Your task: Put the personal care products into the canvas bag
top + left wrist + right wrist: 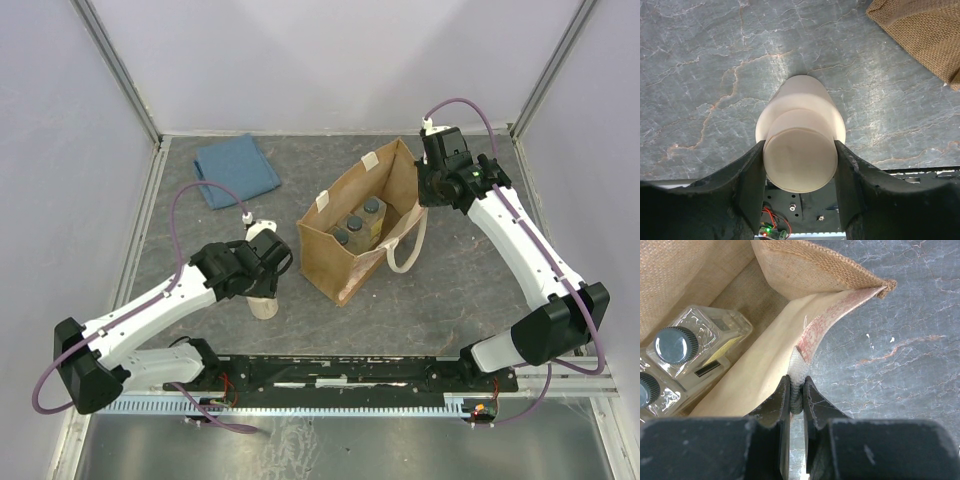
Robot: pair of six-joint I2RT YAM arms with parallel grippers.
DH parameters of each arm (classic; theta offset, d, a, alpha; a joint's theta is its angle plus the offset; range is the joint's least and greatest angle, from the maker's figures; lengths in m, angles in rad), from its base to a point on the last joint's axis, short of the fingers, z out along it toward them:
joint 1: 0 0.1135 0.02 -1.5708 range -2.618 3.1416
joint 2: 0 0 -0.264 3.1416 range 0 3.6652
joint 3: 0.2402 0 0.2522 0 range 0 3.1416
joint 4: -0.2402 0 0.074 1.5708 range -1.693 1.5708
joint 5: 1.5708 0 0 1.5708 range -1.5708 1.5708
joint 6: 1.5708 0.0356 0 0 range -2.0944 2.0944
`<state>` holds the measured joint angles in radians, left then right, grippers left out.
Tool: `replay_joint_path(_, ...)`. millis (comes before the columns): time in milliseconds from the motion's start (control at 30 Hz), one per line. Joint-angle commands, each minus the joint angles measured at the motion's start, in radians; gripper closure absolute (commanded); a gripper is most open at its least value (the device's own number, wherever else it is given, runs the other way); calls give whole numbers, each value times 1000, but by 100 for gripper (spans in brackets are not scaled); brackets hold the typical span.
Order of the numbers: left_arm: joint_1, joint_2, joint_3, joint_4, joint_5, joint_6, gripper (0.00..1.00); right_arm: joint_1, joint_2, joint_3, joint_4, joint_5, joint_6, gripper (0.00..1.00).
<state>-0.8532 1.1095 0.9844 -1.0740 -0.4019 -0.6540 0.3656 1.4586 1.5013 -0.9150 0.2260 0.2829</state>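
Canvas bag (345, 255) stands upright in the middle of the table (450, 290), with three clear bottles (356, 224) inside. Their yellow label (724, 347) has print too small to read. The right gripper (796, 392) is pinched tightly on the bag's rim. The left gripper (799, 155), spread wide, presses from both sides the cap of the cream bottle (800, 115), which stands on the table left of the bag.

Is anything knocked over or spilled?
Nothing spilled. Three clear bottles stand upright in the canvas bag; the cream bottle stands outside between the left fingers. The right fingers pinch the bag's rim.
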Motion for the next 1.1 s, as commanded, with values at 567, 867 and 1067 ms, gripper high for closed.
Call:
replay_joint_path(567,2,21,424,-62,-71,104,97,-1,-25,-18,-15,-13,-20,100)
replay_joint_path(867,1,207,955,-103,-150,306,97,-1,-33,-22,-25,-10,-14,100)
replay_joint_path(1067,2,367,1229,-66,-137,422,97,-1,-37,-17,-36,-16,-14,100)
